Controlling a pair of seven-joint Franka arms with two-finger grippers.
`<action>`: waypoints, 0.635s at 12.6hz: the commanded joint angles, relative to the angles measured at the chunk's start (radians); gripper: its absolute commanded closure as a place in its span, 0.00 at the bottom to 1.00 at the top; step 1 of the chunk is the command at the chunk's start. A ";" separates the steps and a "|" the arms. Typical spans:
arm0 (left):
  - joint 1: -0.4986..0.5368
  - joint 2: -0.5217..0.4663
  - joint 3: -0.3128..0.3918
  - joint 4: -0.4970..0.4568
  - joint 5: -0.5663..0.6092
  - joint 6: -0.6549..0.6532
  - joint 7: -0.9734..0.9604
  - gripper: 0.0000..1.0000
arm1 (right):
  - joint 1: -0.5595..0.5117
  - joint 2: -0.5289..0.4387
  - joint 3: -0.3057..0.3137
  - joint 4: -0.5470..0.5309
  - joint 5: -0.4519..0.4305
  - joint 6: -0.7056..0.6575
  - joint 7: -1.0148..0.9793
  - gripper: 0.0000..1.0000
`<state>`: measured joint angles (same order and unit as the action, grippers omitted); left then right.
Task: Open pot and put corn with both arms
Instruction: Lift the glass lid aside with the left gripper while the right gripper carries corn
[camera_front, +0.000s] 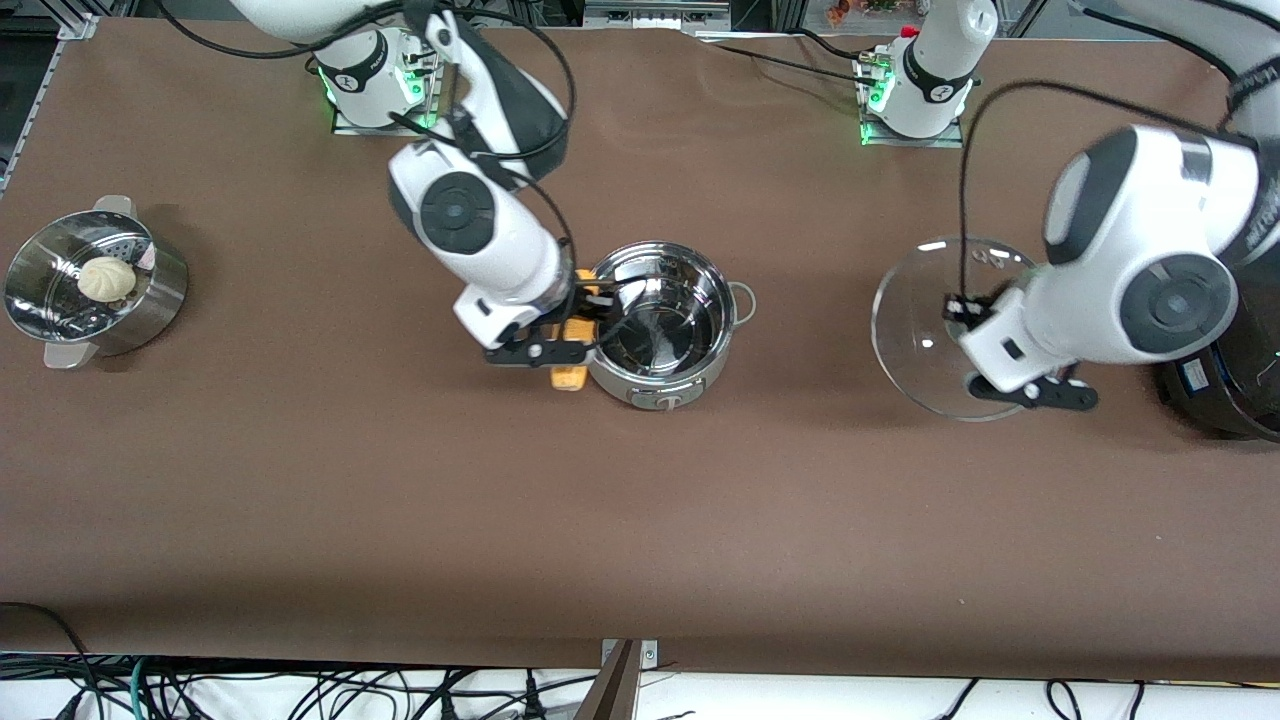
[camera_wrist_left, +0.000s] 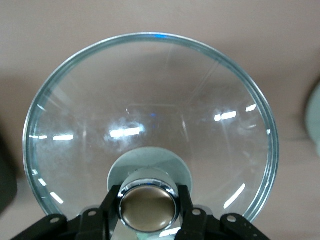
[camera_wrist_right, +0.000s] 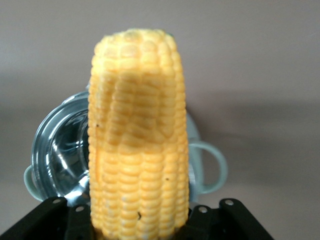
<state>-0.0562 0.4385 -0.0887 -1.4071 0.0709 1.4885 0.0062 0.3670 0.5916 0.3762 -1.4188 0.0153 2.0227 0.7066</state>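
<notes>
Far left of the front frame: a steel steamer basket (camera_front: 95, 285) with a round white bun (camera_front: 107, 278) inside — not part of the job.

Left of centre: the right arm's black gripper (camera_front: 560, 340) hangs over the rim of the round shiny steel pot (camera_front: 665, 325), at the edge toward the right arm's end of the table. Its fingers pinch the yellow-orange husk-free corn cob (camera_wrist_right: 139, 150) near one end. In the right wrist view the cob's long axis runs straight out from the fingers, with the open pot under and partly hidden by it, one grey loop handle showing to the side.

Centre: the pot stands uncovered, bowl bare and reflective, knob panel facing the front camera.

Key relation — the cob looks about as long as the bowl is wide and sits at the rim rather than over the middle. My judgement: the gripper needs to shift toward the bowl's centre before letting go, or an end may catch the rim.

Right of centre: the left arm's black gripper (camera_wrist_left: 148, 202) clamps the chrome knob of the clear glass lid (camera_wrist_left: 150, 120), holding it tilted, well clear of the pot. A large black cooker (camera_front: 1225, 385) sits at the right edge.
</notes>
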 joint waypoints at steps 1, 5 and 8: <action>0.070 -0.032 -0.017 -0.249 0.013 0.245 0.107 1.00 | 0.061 0.100 -0.003 0.066 -0.044 0.059 0.062 1.00; 0.088 -0.026 -0.017 -0.509 0.013 0.574 0.107 0.78 | 0.105 0.189 -0.003 0.067 -0.095 0.163 0.116 1.00; 0.085 -0.052 -0.020 -0.514 0.012 0.564 0.109 0.00 | 0.116 0.208 -0.006 0.067 -0.097 0.168 0.116 0.75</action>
<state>0.0252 0.4623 -0.1020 -1.9016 0.0711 2.0734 0.1019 0.4681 0.7802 0.3740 -1.3919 -0.0623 2.1997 0.8027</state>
